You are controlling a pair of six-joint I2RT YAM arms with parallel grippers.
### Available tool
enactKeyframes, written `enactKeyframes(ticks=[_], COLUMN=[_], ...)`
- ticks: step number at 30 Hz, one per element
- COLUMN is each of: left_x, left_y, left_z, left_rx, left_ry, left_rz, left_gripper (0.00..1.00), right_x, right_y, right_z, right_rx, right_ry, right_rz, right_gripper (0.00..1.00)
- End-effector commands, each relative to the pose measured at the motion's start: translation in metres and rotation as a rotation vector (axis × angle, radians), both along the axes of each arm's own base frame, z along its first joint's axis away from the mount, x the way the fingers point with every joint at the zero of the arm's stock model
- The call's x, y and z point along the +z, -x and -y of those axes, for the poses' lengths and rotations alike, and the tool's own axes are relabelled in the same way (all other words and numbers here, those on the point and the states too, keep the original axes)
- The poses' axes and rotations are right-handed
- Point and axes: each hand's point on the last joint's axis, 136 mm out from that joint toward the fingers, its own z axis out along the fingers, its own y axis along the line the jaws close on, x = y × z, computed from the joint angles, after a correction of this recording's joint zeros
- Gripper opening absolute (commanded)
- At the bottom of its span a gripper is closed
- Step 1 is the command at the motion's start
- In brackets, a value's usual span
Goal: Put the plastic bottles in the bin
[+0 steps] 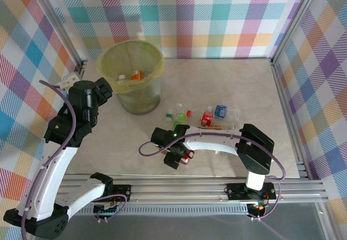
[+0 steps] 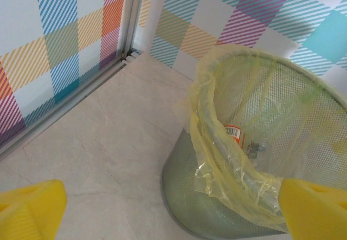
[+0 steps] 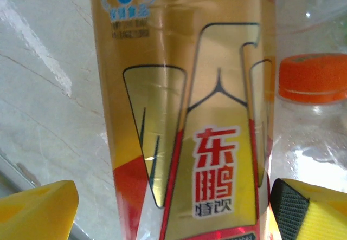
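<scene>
The right gripper (image 3: 173, 213) stands open around a gold-labelled bottle (image 3: 184, 115), with a gap beside one finger. The left gripper (image 2: 173, 210) gapes wide and empty, the bin (image 2: 282, 104) just ahead.

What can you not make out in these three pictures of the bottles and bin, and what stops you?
- Right wrist view: the gold-labelled bottle runs off the top and bottom edges; cap and base are cut off.
- Top view: the right gripper covers most of that bottle.
- Left wrist view: the bag folds over the orange-labelled bottle in the bin; how many lie inside is unclear.
- Top view: labels on the table bottles are too small to read.
</scene>
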Motion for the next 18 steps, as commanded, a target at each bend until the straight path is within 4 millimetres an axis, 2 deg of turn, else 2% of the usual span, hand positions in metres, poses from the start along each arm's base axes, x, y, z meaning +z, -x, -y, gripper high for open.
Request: enactKeyframes(ticks=[1, 10, 14, 18], left_x=[-0.004, -0.005, -0.004, -0.003], left_y=[0.004, 0.005, 0.005, 0.005], left_z=[-0.006, -0.006, -0.006, -0.005], left_rx=[0.028, 0.029, 0.026, 0.022], left_ry=[-0.006, -0.001, 0.006, 0.008], left_rz=[-0.002, -0.004, 0.000, 0.002], left_gripper=[1.00, 1.00, 1.00, 1.00], right_x=[-0.003, -0.017, -0.015, -0.003], right_y=[-0.005, -0.005, -0.005, -0.005], right_z=[-0.010, -0.013, -0.015, -0.019], right_rx=[0.034, 0.062, 0.066, 0.066], right_ry=[-0.014, 0.001, -0.011, -0.047], right_rz=[0.000, -0.011, -0.012, -0.001], right_gripper=[0.91, 0.91, 0.79, 0.67])
